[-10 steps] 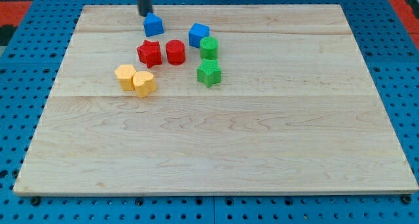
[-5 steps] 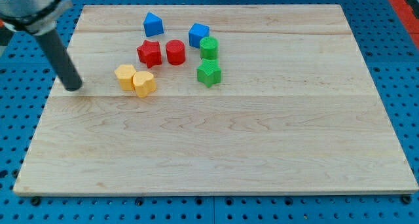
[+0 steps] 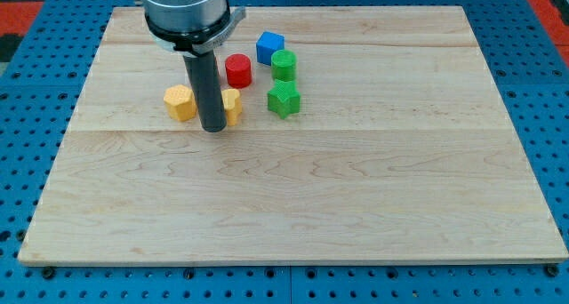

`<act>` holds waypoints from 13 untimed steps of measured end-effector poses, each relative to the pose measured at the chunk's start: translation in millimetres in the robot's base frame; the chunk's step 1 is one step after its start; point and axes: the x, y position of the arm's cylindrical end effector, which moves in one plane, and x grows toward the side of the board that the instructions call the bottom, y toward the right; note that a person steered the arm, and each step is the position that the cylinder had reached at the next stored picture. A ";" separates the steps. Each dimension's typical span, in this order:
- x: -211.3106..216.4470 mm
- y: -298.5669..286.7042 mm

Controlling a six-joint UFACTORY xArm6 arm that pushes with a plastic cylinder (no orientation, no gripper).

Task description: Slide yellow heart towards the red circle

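- My tip [image 3: 213, 128] rests on the wooden board [image 3: 293, 206], low on the view's left side of the bunch of blocks; it is only a plain dark rod, with nothing on it that can open or close, and it grips nothing
- The yellow heart [image 3: 231, 105] is just to the view's right of my tip and a little above it; the rod covers the heart's left side, so only its right part shows; it looks like the heart touches the rod, but I cannot tell for sure
- A yellow block [image 3: 180, 102] with many flat sides sits to the view's left of my tip and a little higher; a small gap shows between it and the rod
- The red circle [image 3: 237, 70] is up and to the view's right of my tip, past the yellow heart; it stands close to the heart but is apart from it
- A thin bit of another red block [image 3: 218, 70] peeks out beside the rod, left of the red circle; its shape is hidden
- A green star [image 3: 284, 100] is off to the view's right of my tip, well past the heart
- A green round block [image 3: 284, 65] sits above the green star, farther up from my tip
- A blue block [image 3: 269, 47] with flat sides touches the top of the green round block; it is the farthest one up from my tip
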 end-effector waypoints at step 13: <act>-11.1 6.9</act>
